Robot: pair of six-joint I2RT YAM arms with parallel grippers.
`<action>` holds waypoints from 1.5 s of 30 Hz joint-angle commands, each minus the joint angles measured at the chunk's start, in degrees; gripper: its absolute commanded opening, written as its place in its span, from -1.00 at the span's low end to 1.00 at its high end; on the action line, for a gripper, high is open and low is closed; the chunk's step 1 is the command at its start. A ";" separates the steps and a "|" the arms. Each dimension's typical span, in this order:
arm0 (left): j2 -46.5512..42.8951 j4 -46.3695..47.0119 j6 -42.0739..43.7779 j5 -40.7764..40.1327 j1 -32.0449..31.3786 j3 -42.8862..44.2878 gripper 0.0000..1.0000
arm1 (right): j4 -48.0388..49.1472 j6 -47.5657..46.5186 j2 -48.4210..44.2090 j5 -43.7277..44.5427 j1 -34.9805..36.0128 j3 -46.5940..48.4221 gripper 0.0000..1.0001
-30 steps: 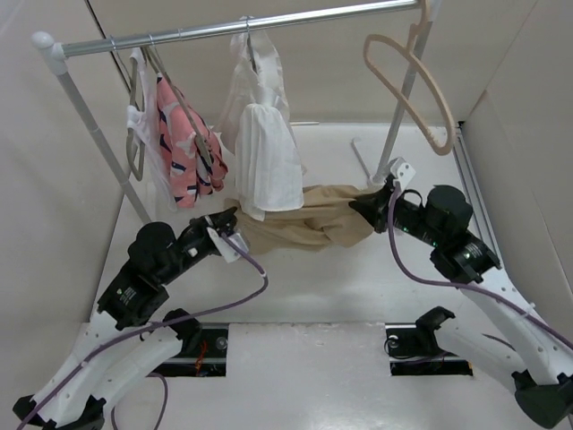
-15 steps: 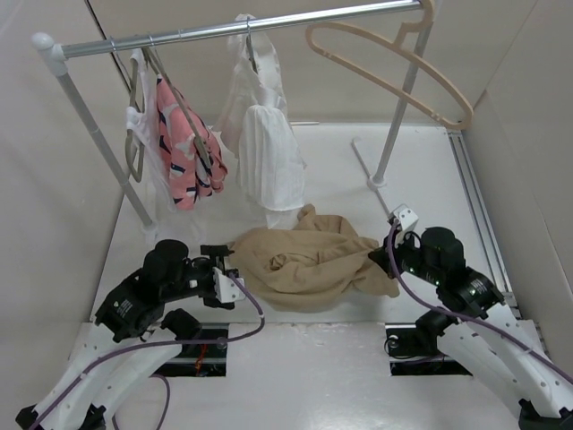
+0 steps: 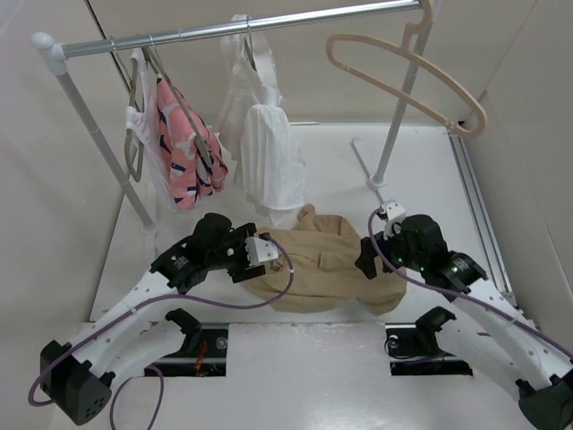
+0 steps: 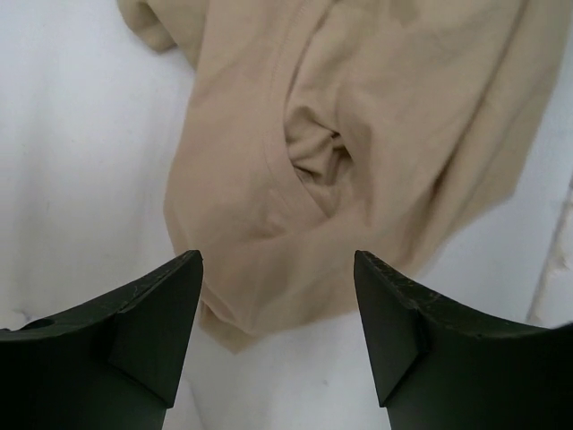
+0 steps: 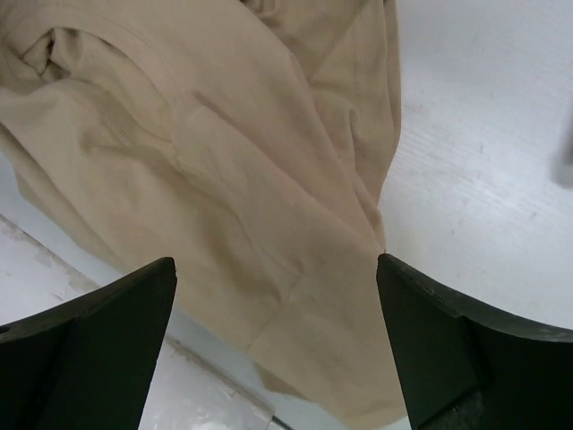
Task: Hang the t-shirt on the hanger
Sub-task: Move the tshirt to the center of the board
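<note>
Left gripper (image 4: 276, 269) and right gripper (image 5: 276, 269) are both hanging open, holding nothing. Half a second ago I was at the outer edges of the t-shirt (image 3: 313, 264); now I am hovering over it, so regrasping is coming next. It is lying rumpled on the white table (image 3: 403, 161), soft matte tan cloth folding over its curved collar seam. The hanger (image 3: 407, 76), slim and curved, is still swinging bare on the rail (image 3: 224, 30).

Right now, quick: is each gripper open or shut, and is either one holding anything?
Left gripper: open, holding nothing, poised over the t-shirt.
Right gripper: open, holding nothing, also over the t-shirt.
</note>
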 commanded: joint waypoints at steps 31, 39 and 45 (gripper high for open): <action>-3.22 19.13 -0.90 13.89 -1.06 -10.68 -0.78 | 8.79 -16.37 8.44 -15.39 12.19 6.74 -1.00; 11.42 32.00 -7.44 6.22 -5.01 -7.44 0.22 | 8.79 -13.73 8.96 -15.92 15.97 9.20 -1.00; 16.03 24.96 -0.43 12.65 -5.63 -5.41 0.31 | 8.26 -13.20 8.96 -12.75 15.97 11.14 -1.00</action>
